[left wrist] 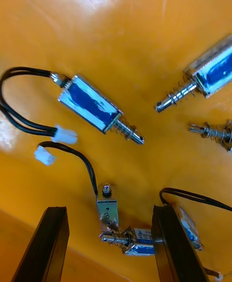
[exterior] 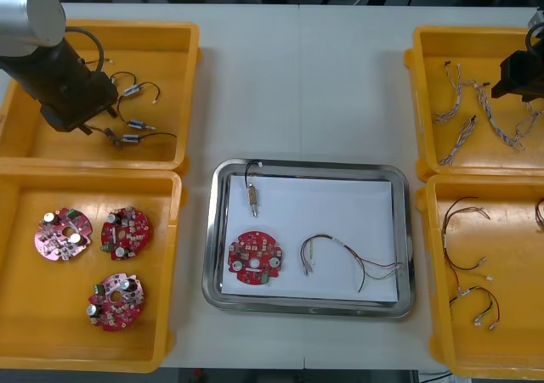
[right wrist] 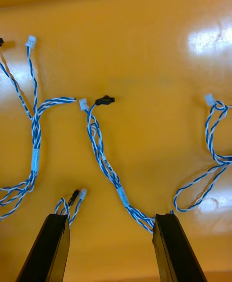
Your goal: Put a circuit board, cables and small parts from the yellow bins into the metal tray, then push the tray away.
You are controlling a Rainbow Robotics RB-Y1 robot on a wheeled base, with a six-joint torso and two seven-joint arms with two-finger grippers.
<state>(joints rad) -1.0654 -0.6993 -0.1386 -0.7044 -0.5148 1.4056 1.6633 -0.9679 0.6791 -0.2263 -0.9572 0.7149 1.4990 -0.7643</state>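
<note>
My left gripper (exterior: 81, 128) hangs open over the far left yellow bin (exterior: 170, 39), above small metal parts (exterior: 132, 132) with black leads. In the left wrist view its fingers (left wrist: 108, 209) straddle a small metal part (left wrist: 107, 212) lying on the bin floor. My right gripper (exterior: 520, 81) is open over the far right yellow bin (exterior: 425, 77). Between its fingers (right wrist: 111, 216) lies a twisted blue and white cable (right wrist: 104, 161). The metal tray (exterior: 310, 166) holds a red circuit board (exterior: 254, 257), a small metal part (exterior: 253, 198) and a thin multicoloured cable (exterior: 340, 256).
The near left yellow bin (exterior: 25, 315) holds three red circuit boards (exterior: 125, 233). The near right yellow bin (exterior: 510, 315) has red and dark cables (exterior: 463, 222). More blue and white cables (right wrist: 34, 132) lie beside the right fingers. Bare table (exterior: 297, 86) stretches beyond the tray.
</note>
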